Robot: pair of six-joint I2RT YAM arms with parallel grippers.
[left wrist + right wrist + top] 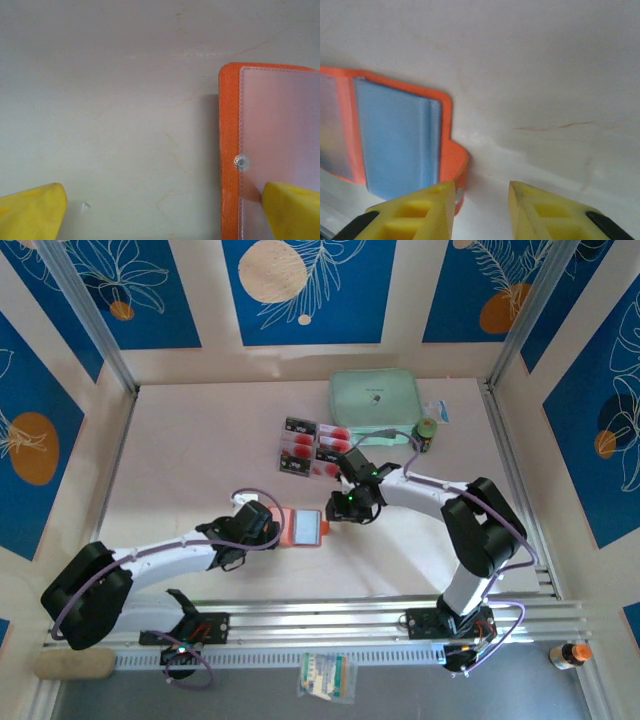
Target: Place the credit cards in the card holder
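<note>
Surface: pale, pinkish-white table (200, 440), matt, with faint brown hairline marks that show in both wrist views. Room: walls (300, 290) of cream board set with deep-blue panels carrying orange discs and white leaf outlines. Aluminium posts stand at the corners.

Card holder (302, 527): orange-red, lying open and flat on the table between the two arms' wrists. Its clear sleeves face up.

Credit cards (303, 447): beyond the card holder, well apart from it, grouped in a clear tray (283, 450). A mint-green case (375, 395) lies further off again, past the cards.

Left gripper (164, 190): yellow fingers (30, 212) spread as wide as they go, bare table and the holder's orange edge between them. One finger sits over the bare surface beside the holder. The other overlaps the clear sleeve just inside the holder's orange edge, close below the snap stud (241, 161). Whether that finger presses the sleeve cannot be told.

Right gripper (480, 187): fingers (555, 212) partly apart, with table and the edge of the holder's orange tab in the gap, gripping nothing. It is at the holder's opposite side. One finger covers the rounded orange tab at that edge, next to a bluish sleeve, and the other sits over open table just beside the holder. Contact with the tab cannot be told.
</note>
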